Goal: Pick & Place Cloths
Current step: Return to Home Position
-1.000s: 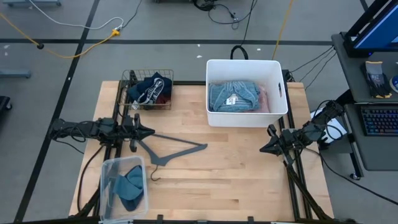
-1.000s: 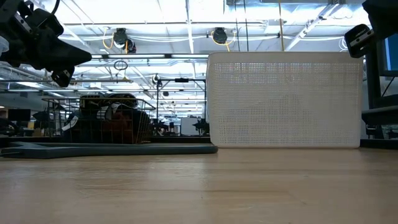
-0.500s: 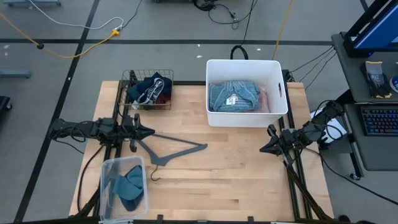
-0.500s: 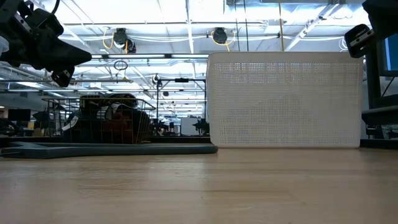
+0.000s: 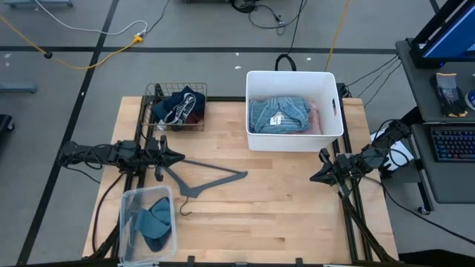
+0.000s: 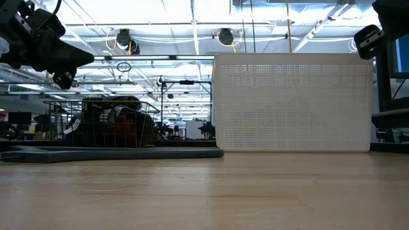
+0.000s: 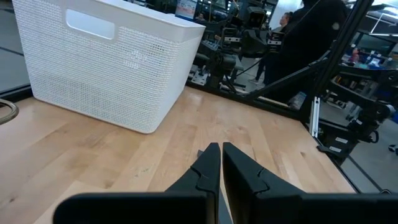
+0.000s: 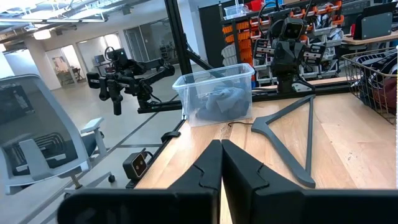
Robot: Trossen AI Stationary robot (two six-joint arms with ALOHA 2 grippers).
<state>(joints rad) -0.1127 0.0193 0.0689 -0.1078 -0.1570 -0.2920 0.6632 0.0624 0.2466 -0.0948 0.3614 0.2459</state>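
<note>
Light blue denim cloth [image 5: 278, 115] with a white tag lies in the white perforated bin [image 5: 256, 141], pink cloth [image 5: 315, 117] beside it. Dark navy, black-and-white and maroon cloths [image 5: 179, 107] fill the wire basket [image 5: 153, 111]. Teal and grey-blue cloths [image 5: 154, 220] sit in the clear plastic tub [image 5: 126, 226]. My left gripper [image 5: 178, 158] hovers shut near the table's left edge, above the hanger's end. My right gripper [image 5: 312, 177] hovers shut near the right edge. Both touch nothing.
A grey plastic hanger [image 5: 208, 180] lies flat on the wood between the left gripper and the table's middle. The white bin [image 6: 293, 102] stands at the far side, right of centre; the wire basket [image 6: 102, 124] at the far left. A person [image 7: 311, 37] stands beyond the table.
</note>
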